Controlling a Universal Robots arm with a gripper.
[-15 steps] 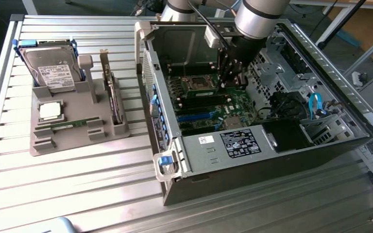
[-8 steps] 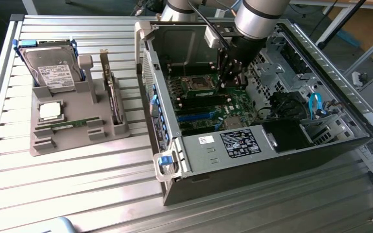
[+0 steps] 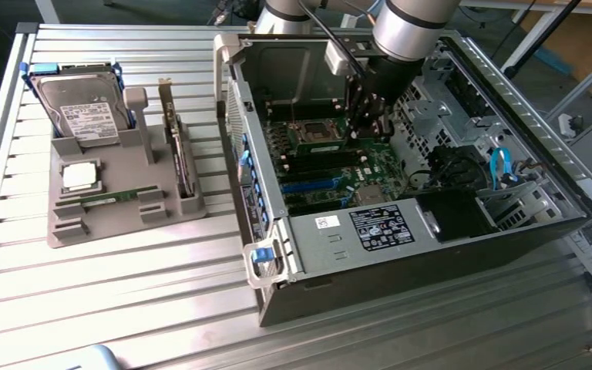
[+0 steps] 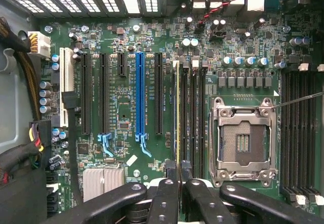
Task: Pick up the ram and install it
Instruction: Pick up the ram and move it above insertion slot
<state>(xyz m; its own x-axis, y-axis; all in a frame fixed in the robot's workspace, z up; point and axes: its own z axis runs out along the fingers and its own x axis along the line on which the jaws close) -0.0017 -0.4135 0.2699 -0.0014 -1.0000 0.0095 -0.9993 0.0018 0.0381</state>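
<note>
Gripper (image 4: 178, 177) is inside the open computer case (image 3: 275, 223) on the bench (image 3: 121, 301). It is clenched on the ram (image 4: 177, 113), which stands edge-on at a memory slot just beside the empty processor socket (image 4: 243, 143). Seating cannot be confirmed. Assessment: light, stiff, fragile board, best held mid-length on its flat faces.

The arm (image 3: 409, 31) runs off the exterior view's top edge, the gripper (image 4: 178, 176) off the wrist view's edge. The case label (image 3: 378, 227) is too small to read.
</note>
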